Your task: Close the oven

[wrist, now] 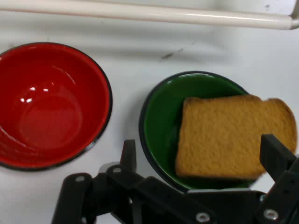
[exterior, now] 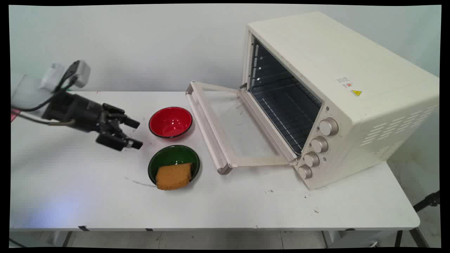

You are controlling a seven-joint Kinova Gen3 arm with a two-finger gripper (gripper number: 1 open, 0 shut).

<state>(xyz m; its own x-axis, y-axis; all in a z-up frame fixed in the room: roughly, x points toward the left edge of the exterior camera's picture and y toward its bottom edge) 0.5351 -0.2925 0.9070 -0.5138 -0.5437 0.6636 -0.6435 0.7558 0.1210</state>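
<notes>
The black two-finger gripper (exterior: 135, 133) hangs low over the white table (exterior: 70, 182) with its fingers spread wide and nothing between them. Just ahead of its fingertips sit two bowls side by side: a glossy red bowl (exterior: 170, 122), which is empty, and a dark green bowl (exterior: 173, 162) with a slice of golden-brown toasted bread (exterior: 174, 176) lying across it, one edge overhanging the rim. From the hand's own camera the green bowl (wrist: 161, 126) lies straight ahead between the fingers, with the bread (wrist: 233, 137) toward the right finger and the red bowl (wrist: 51, 105) off to the left.

Beyond the bowls, farther from the hand, stands a cream-coloured toaster oven (exterior: 337, 95) with its glass door (exterior: 232, 130) dropped fully open and its wire rack (exterior: 286, 112) bare. So as things lie, the door is down, the bread is untouched in its bowl, and the hand holds nothing.

On the oven's top are a small sticker and a yellow warning triangle (exterior: 356, 92); its print is too small to read. Four knobs (exterior: 318, 147) run down the front, their markings illegible.
</notes>
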